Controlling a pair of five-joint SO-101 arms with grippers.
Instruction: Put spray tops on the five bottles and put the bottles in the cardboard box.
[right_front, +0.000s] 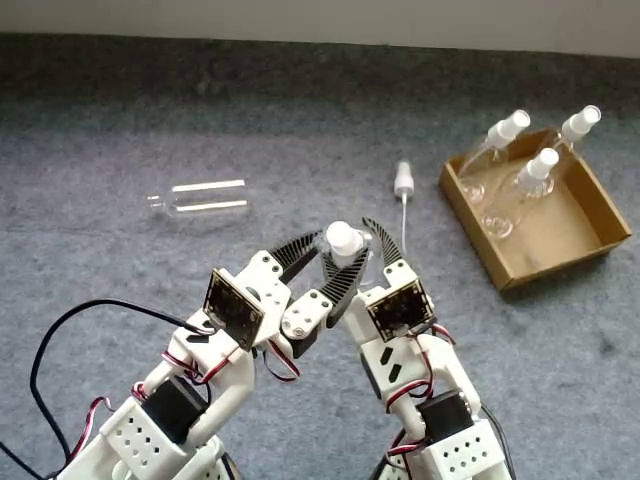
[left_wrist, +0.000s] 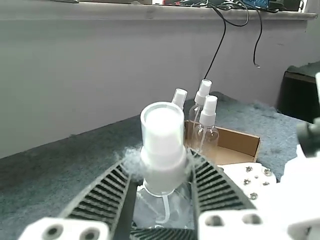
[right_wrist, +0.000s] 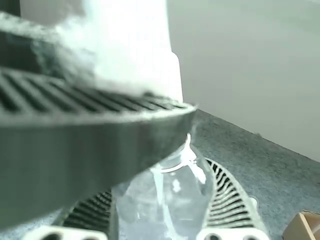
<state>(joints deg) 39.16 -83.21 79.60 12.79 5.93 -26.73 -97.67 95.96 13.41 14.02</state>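
A clear bottle (left_wrist: 160, 205) stands upright between the ribbed fingers of my right gripper (left_wrist: 162, 185), which is shut on it. A white spray top (left_wrist: 161, 145) sits on the bottle's neck, seen from above at the spray top (right_front: 345, 240). My left gripper (right_front: 358, 245) meets it from the other side; one finger (right_wrist: 75, 145) lies across the top's collar, shut on it. The bottle (right_wrist: 165, 200) hangs below that finger. An open bottle (right_front: 200, 195) lies on its side at the left. A loose spray top (right_front: 403, 185) with its tube lies near the cardboard box (right_front: 590, 240).
The box at the right holds three bottles with spray tops (right_front: 520, 175), leaning toward its far corner. Both arms crowd the front middle of the grey carpet (right_front: 120, 260). A black cable (right_front: 60, 330) loops at the front left.
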